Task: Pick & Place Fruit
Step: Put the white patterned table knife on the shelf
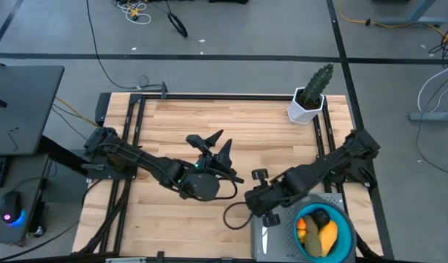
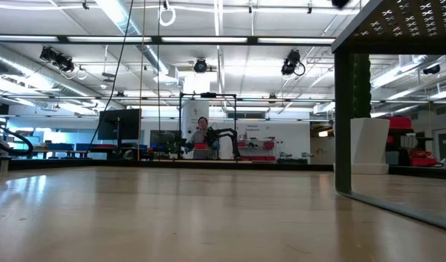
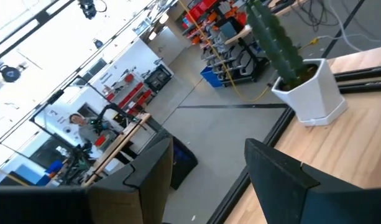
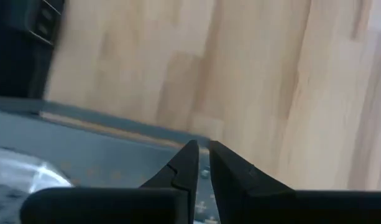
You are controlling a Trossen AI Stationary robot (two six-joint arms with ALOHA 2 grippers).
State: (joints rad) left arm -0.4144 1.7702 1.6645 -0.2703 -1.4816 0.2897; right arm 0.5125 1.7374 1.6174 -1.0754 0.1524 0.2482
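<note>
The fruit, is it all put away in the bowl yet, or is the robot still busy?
Looks nearly done. The fruit sits piled in the blue bowl at the table's near right corner; no pieces show on the bare wooden table. Nothing is in hand: the right gripper is closed and empty beside the bowl, and the left gripper hangs open mid-table. No fruit looks left to pick.

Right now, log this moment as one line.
fruit: in blue bowl | right pincer: shut, empty, beside bowl | left pincer: open, mid-table
</note>
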